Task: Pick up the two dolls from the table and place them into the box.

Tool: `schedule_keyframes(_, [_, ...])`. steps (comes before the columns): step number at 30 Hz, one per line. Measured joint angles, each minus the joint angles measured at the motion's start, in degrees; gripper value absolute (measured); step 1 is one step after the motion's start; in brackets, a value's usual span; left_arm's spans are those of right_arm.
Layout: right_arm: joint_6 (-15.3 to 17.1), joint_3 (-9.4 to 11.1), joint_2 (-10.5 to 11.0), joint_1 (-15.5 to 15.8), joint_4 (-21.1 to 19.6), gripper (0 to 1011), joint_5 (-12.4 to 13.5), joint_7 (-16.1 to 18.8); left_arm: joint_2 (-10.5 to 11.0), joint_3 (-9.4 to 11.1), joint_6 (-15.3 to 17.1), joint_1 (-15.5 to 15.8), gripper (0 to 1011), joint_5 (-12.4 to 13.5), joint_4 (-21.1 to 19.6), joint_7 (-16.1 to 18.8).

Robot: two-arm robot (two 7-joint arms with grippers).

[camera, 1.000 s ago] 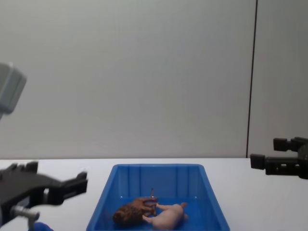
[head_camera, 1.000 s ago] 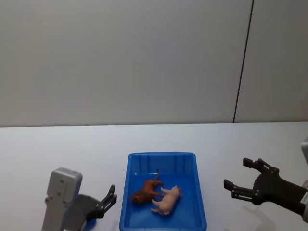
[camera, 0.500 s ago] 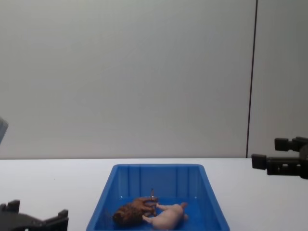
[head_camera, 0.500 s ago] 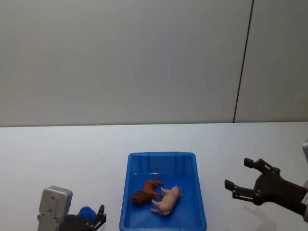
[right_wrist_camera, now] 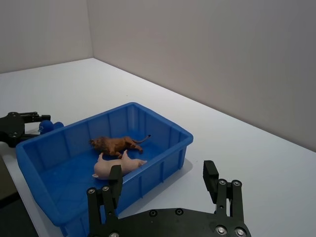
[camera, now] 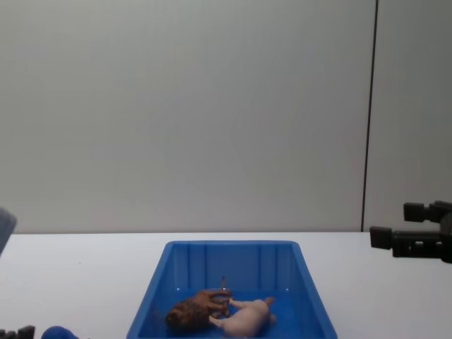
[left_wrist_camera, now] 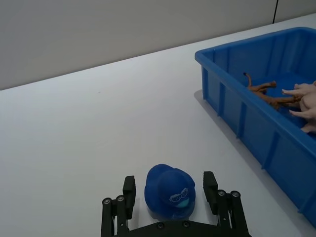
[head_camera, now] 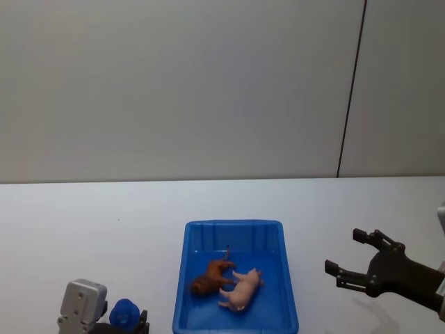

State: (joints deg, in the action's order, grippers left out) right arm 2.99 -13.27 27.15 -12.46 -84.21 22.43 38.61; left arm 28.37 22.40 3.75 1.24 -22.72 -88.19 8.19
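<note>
Two dolls lie on their sides inside the box (head_camera: 236, 278): brown animal (head_camera: 211, 275) and pink pig (head_camera: 241, 288) touching, the pig nearer the right pincer. By the look of it the task is not done; a toy duck is still left on the bench (head_camera: 90, 223). Left pincer (left_wrist_camera: 174, 197) sits low over the bench, well off from the box's left wall, fingers apart and straddling the blue toy duck with printed sunglasses, one finger on each side, not clamped on it. Right pincer (head_camera: 357, 259) hovers above the bench to the right of the box, fingers spread, holding nothing. If the left pincer closes now it will take the duck, which is one of the dolls to go in, and could carry it into the box. Risks, as I judge them: a sideways sweep would push the duck off across the bench. The right pincer, if swung inward low, could knock the box rim and shift it.
</note>
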Motion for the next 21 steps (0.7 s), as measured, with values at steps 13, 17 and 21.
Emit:
schedule_keyframes(13, [0.0,0.0,0.01,0.01,0.0,1001,0.0,-0.01,-0.78,-0.68,0.93,1.81,553,2.06,2.52,-3.75])
schedule_keyframes(17, [0.0,0.0,0.01,0.0,0.0,1001,0.0,-0.01,-0.75,-0.97,0.94,2.29,527,2.82,2.21,-4.35])
schedule_keyframes(21, [0.0,-0.01,0.01,0.0,0.0,1001,0.0,-0.01,-0.73,-1.46,0.87,3.17,497,4.3,1.23,-5.45])
